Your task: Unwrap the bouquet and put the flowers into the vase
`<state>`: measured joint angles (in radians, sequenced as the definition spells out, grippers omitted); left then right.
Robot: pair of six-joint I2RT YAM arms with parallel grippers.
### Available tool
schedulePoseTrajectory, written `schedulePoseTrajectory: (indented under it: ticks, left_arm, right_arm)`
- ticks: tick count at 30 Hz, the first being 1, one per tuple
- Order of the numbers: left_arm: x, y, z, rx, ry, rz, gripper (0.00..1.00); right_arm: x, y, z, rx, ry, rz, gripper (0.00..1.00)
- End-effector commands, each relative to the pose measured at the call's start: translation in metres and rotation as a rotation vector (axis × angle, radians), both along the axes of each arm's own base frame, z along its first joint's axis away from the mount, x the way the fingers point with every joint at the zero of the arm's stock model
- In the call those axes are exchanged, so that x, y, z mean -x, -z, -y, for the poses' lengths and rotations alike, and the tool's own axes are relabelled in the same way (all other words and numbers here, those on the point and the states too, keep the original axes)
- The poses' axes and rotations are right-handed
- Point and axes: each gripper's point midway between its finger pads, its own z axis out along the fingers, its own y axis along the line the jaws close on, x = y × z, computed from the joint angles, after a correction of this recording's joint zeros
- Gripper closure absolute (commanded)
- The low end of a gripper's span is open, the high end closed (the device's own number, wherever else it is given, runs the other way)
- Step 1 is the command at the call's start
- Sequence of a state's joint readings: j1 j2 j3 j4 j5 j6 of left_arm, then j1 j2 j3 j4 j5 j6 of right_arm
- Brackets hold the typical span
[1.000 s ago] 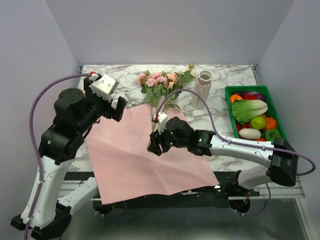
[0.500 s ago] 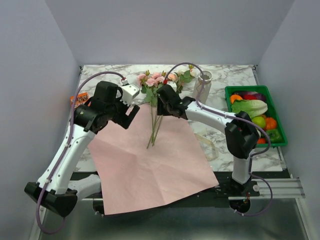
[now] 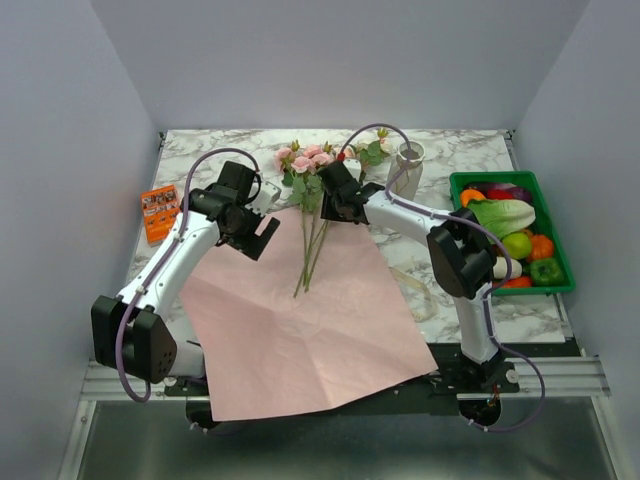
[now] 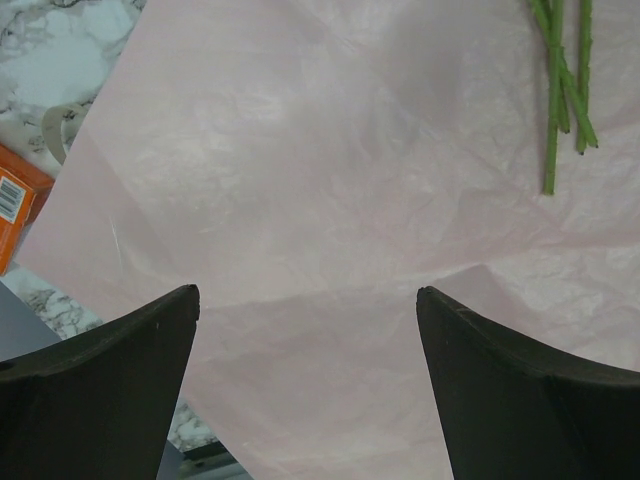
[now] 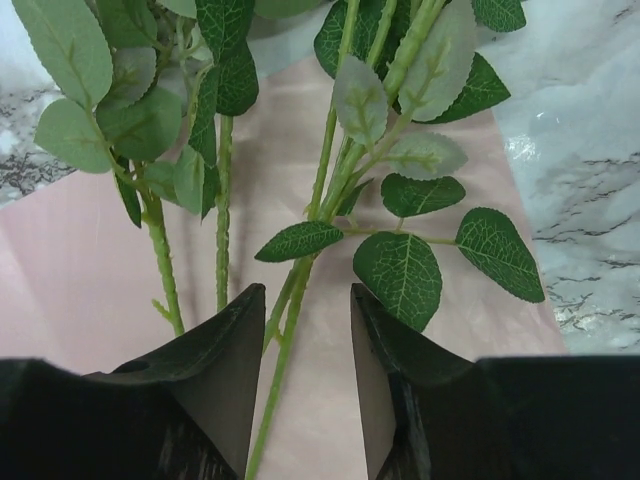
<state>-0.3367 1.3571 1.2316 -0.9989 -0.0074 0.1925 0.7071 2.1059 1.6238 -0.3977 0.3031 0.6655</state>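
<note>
The bouquet is unwrapped. Its pink paper [image 3: 300, 320] lies flat on the table. The flowers [image 3: 313, 160], pink and peach roses with green leaves, lie at the back with their stems [image 3: 310, 250] stretched over the paper. My right gripper [image 3: 322, 210] sits just below the leaves. Its jaws [image 5: 306, 292] stand partly open, with one thin green stem [image 5: 285, 330] running between them close to the left finger. My left gripper [image 3: 258, 235] hangs wide open over the paper's left part [image 4: 308, 292], holding nothing. The stem ends [image 4: 560, 100] lie to its right. The cream vase [image 3: 405, 175] stands upright right of the flowers.
A green crate [image 3: 455, 215] of vegetables sits at the right edge. An orange box [image 3: 158, 212] lies at the left, beside the paper's corner [image 4: 15, 200]. A beige ribbon [image 3: 415, 290] lies on the marble by the paper's right edge. The paper's front hangs over the table edge.
My right arm has swung from mid-paper back to the stems under the leaves, and its jaws have narrowed. My left arm has come down low over the paper, uncovering the orange box.
</note>
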Motion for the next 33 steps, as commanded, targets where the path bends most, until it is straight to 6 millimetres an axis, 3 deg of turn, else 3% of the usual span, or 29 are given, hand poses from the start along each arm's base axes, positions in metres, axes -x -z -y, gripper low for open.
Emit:
schedulePoseTrajectory:
  ticks: [1,12,19,23,27,33]
  left_arm:
    - [-0.007,-0.002,0.002,0.046,-0.022,0.015,0.01]
    - [-0.006,-0.013,0.004,0.065,-0.003,0.044,0.01]
    - [-0.009,-0.011,0.001,0.046,-0.009,0.046,0.02]
    - [-0.012,-0.017,0.003,0.056,-0.001,0.073,0.02]
    - [-0.015,-0.019,0.004,0.061,0.004,0.080,0.02]
    - [-0.019,-0.022,0.007,0.071,0.001,0.085,0.02]
  right_arm:
    - [-0.008,0.010,0.002,0.023,0.038,-0.006,0.53]
    - [-0.020,0.018,0.008,0.062,0.060,0.011,0.78]
    - [-0.017,0.003,0.017,0.071,0.069,0.042,0.99]
    - [-0.008,-0.026,0.021,0.020,0.063,0.087,0.99]
    - [0.006,-0.071,0.027,-0.067,0.036,0.174,1.00]
    - [0.025,-0.122,0.028,-0.136,-0.055,0.297,1.00]
